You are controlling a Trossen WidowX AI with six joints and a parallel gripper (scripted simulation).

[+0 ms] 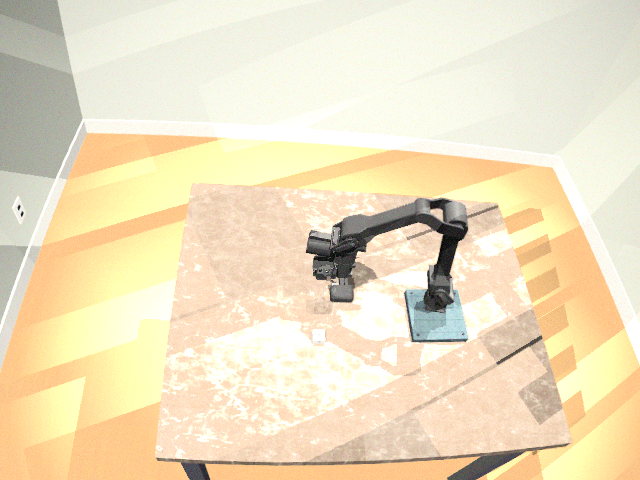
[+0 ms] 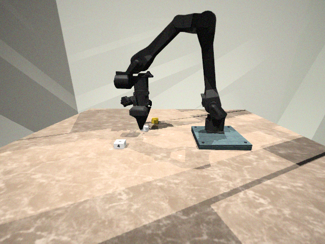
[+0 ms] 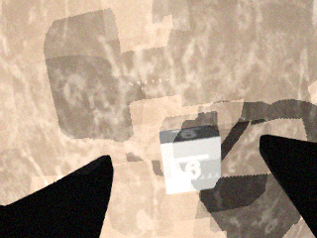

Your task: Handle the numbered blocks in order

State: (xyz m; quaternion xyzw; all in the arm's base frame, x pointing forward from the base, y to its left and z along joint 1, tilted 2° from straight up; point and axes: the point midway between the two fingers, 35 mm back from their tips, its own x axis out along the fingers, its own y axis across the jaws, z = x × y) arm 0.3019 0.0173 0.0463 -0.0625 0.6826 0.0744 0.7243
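Observation:
My gripper (image 2: 142,127) (image 3: 187,154) is open and empty, pointing down low over the table. In the wrist view its fingertips stand wide on either side of a white and grey block (image 3: 190,151) (image 2: 146,128), with gaps between; its digit looks like a 6. In the exterior view a fingertip partly covers this block, and in the top view the arm hides it. A white block (image 1: 318,335) (image 2: 119,144) showing a 4 sits on the table nearer the exterior camera. A yellow block (image 2: 155,120) sits farther back; its digit is too small to read surely.
The arm's blue-green base plate (image 1: 439,328) (image 2: 223,142) is at the right of the table (image 1: 232,413) (image 2: 157,205). The arm arches over the table from it. Patches of shadow lie across the tabletop.

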